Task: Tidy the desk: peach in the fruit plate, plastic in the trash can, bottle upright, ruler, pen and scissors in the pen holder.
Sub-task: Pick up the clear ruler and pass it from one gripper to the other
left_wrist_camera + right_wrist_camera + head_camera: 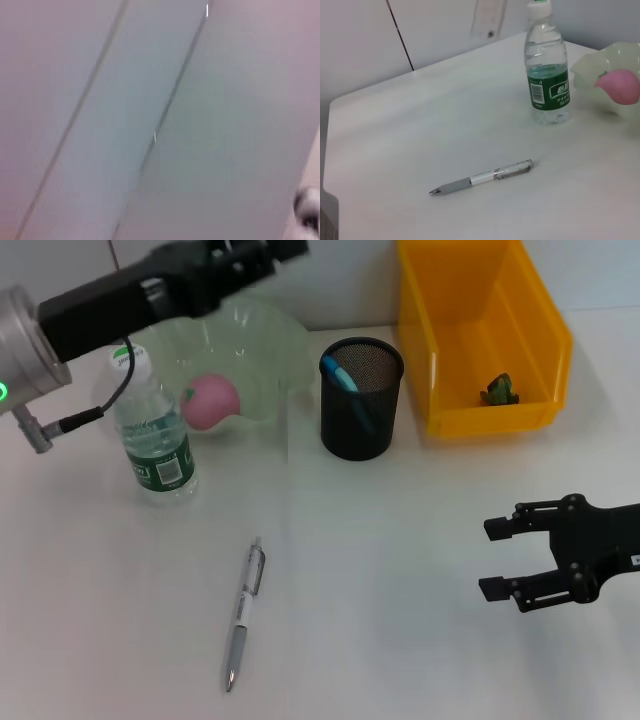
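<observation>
A pink peach (211, 400) lies in the pale green fruit plate (262, 345), also seen as peach (621, 86) in plate (587, 70). The water bottle (155, 435) (547, 75) stands upright beside the plate. A silver pen (243, 612) (482, 177) lies flat on the desk. The black mesh pen holder (361, 415) holds a blue item (339, 374). A green scrap of plastic (499, 390) sits in the yellow trash can (530, 300). My right gripper (505, 558) hovers open and empty at the right. My left gripper (262, 252) is raised above the plate. The ruler's end shows at the top of the right wrist view; scissors are out of view.
The desk's far edge meets a pale wall right behind the plate and the trash can. In the right wrist view the desk ends in a corner (332, 107) beyond the pen. The left wrist view shows only blurred wall panels.
</observation>
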Available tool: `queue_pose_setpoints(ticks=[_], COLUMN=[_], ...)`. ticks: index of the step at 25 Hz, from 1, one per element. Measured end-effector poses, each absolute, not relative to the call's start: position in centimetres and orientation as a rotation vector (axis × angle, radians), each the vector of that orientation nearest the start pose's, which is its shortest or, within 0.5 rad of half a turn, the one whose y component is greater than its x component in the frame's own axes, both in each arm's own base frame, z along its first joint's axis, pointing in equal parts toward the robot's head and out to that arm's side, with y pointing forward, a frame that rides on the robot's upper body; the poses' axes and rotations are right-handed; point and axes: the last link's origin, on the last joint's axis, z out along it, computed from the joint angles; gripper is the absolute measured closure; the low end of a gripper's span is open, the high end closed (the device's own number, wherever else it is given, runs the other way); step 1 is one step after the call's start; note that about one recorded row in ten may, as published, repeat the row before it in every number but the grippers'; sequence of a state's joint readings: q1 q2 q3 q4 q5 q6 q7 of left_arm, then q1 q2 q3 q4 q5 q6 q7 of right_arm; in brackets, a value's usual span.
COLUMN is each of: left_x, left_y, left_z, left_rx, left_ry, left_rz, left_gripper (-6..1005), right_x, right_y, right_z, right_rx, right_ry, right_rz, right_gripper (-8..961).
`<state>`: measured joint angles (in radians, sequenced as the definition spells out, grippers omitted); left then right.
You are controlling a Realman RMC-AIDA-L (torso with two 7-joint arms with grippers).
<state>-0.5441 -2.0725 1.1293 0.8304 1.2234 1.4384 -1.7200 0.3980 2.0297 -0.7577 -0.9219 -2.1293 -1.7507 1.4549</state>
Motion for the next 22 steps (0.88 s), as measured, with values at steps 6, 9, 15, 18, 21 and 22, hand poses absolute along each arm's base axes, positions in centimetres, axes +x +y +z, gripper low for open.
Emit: queue_pose_setpoints(ticks=[6,9,15,18,21,22], left_x=[-15.9,-16.0,-15.6,-15.5,-15.1,-15.1], left_y=[35.7,35.3,34.4,33.7,33.2,33.2], left_z=[0.7,-0.4,-2.3,-3.3,-4.1,-4.1], left_rx=[-2.321,-2.22,-2.045,-2.004,-1.966,-1.966], left_ry=[-0.558,-0.444,-0.263,-0.207,-0.166,-0.166], left_rz=[-1.619,-1.634,-1.574,-1.534,-1.493,-1.493], left_gripper=[611,611,612,612,612,612], right_x=[29.1,29.3,29.2,28.8,28.3,28.2], right_y=[29.4,29.4,29.4,29.5,29.6,29.7], right_z=[4.0,3.7,3.5,3.0,2.4,2.2], right_rx=[-2.871,-2.872,-2.857,-2.848,-2.805,-2.784], right_ry=[0.569,0.58,0.583,0.539,0.46,0.44], right_rz=[0.378,0.359,0.379,0.417,0.515,0.56], right_gripper=[159,159,159,159,159,159])
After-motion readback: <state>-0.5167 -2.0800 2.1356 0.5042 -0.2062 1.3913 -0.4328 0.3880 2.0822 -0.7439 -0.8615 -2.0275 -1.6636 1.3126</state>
